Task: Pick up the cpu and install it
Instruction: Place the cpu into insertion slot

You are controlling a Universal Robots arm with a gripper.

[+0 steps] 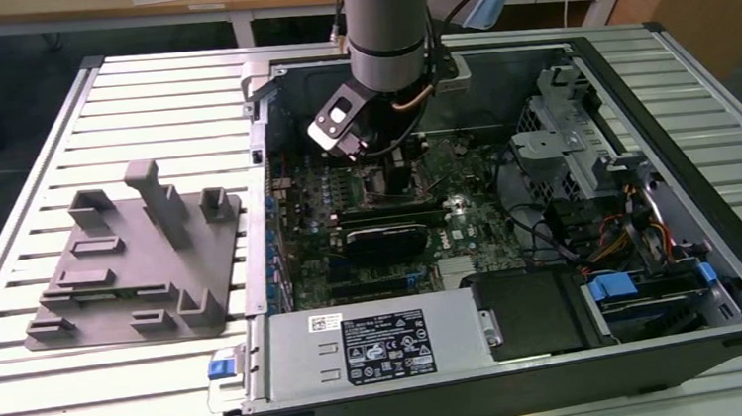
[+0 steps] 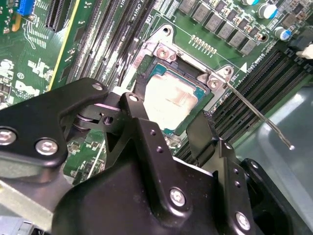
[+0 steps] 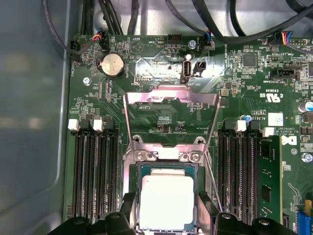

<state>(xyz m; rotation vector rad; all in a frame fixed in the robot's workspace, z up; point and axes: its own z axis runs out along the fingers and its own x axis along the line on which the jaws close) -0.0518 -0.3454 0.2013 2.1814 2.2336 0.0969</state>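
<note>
End effector (image 3: 166,218) is reaching down into the open computer case (image 1: 519,390), with the arm (image 1: 391,28) standing over it. The cpu (image 3: 166,198) is lying flat in the socket frame (image 3: 168,155) on the motherboard (image 3: 254,93). It is directly under the end effector tip and centred on it, silver top facing up, thin rim showing around it. In both wrist views the end effector is straddling the cpu very closely. It is open, not clamping the chip's edges.

The load plate (image 3: 171,105) is standing flipped open just beyond the end effector. The thin metal lever (image 2: 259,117) is sticking out free to one side of it. Memory slots (image 3: 95,171) are running along both sides of the end effector. A coin battery (image 3: 113,65) is sitting further out past the load plate.

The grey fixture block (image 1: 138,276) is resting on the slatted bench (image 1: 96,408), well apart from the end effector, toward the exterior view's left, outside the case.
</note>
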